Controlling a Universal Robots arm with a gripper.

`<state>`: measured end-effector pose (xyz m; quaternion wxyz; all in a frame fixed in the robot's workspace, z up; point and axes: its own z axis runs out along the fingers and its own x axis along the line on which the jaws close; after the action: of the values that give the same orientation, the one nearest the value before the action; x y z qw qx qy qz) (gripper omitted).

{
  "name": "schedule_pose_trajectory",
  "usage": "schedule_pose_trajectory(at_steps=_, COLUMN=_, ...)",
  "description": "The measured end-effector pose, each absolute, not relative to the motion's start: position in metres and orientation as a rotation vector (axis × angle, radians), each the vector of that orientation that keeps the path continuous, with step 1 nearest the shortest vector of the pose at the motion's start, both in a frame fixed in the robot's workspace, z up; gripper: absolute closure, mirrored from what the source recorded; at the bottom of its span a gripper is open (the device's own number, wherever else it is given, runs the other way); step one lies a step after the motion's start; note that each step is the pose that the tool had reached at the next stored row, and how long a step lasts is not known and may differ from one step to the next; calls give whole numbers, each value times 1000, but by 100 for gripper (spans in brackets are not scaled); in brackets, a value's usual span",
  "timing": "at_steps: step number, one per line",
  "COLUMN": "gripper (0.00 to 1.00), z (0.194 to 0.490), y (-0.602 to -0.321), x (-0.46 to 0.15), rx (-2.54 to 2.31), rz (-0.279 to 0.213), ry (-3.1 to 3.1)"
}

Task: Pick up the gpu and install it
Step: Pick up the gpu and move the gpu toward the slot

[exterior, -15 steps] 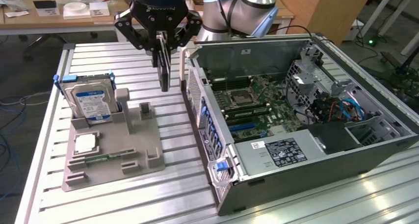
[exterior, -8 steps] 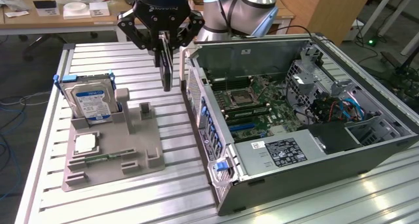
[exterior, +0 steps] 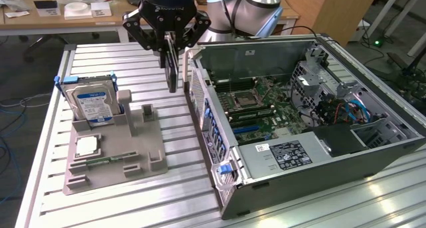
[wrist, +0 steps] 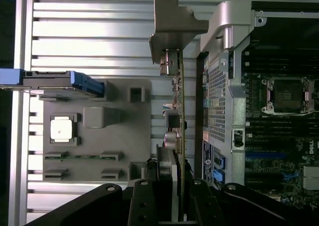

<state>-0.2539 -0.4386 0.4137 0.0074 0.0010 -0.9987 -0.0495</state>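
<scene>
The gpu (exterior: 172,71) hangs edge-on from my gripper (exterior: 169,41), a thin dark card held upright in the air above the slatted table. My gripper is shut on its top edge. It hangs just to the exterior view's left of the open computer case (exterior: 220,153), beside the case's perforated wall and outside it. In the wrist view the gpu (wrist: 180,111) runs away from my gripper (wrist: 175,206) as a narrow green-edged strip ending in its silver bracket (wrist: 172,22). The motherboard (exterior: 256,106) lies exposed inside the case.
A grey parts holder (exterior: 143,155) sits on the table (exterior: 100,208) at the exterior view's left. It carries a silver hard drive (exterior: 93,101) standing upright, a square processor (exterior: 87,145) and a narrow green memory stick (exterior: 103,161). Desks stand behind.
</scene>
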Motion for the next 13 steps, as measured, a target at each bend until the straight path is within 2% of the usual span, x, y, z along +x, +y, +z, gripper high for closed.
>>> schedule_pose_trajectory(at_steps=13, gripper=72, z=414, y=-439, x=-246, rx=3, rz=-155, ry=-3123)
